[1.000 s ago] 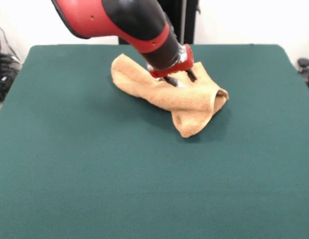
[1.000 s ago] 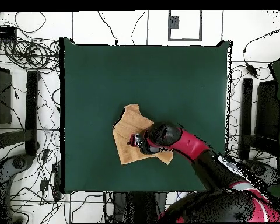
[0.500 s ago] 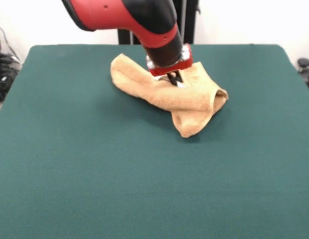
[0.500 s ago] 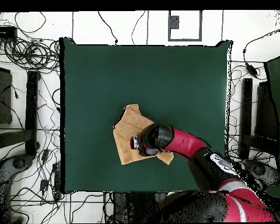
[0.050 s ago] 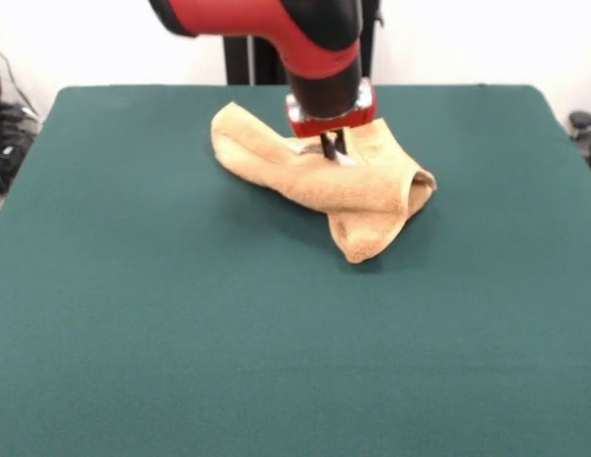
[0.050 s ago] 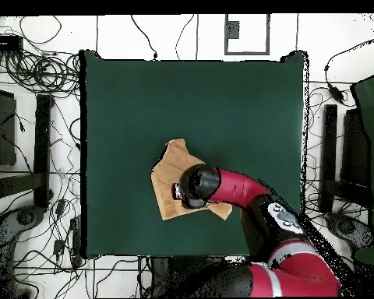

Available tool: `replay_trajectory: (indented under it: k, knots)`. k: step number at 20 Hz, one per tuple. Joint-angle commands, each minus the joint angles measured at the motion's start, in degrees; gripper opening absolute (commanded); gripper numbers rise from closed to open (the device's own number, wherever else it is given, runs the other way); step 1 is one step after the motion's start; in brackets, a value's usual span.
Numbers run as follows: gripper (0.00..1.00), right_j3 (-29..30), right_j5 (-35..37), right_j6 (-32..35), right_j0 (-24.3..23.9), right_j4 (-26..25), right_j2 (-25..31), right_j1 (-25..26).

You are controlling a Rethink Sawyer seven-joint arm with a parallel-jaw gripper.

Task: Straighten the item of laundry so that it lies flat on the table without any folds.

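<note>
Orange-tan towel (image 5: 324, 186) lies crumpled on the far-centre part of the green table (image 5: 181, 333), w/ a thick fold running diagonally across it & a doubled lobe hanging toward the camera. Gripper (image 5: 331, 147) points down at a tilt onto the upper layer, fingers drawn nearly together; looks pinched on a bit of cloth, but can't tell for sure. Overhead view: wrist covers towel's middle. Judgement: step = grab top layer. Do it well: pinch only the top ply, lift low, drag away from the fold so the cloth unrolls & doesn't bunch.
</note>
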Motion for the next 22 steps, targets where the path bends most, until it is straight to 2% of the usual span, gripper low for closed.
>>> replay_trajectory:
  k: [1, 6, 10, 16, 22]
  knots:
    - [0.00, 5.1, -0.3, 25.4, 10.7, 5.4, -8.2, -12.5]
    - [0.00, 7.0, 8.1, 32.9, 18.9, 10.8, -13.9, -18.6]
    - [0.00, 6.4, 13.9, 37.2, 24.1, 13.1, -17.3, -21.1]
    - [0.00, 4.6, 18.5, 42.2, 27.8, 15.8, -18.4, -21.6]
    - [0.00, 2.8, 24.3, 50.0, 32.5, 18.0, -19.1, -24.4]
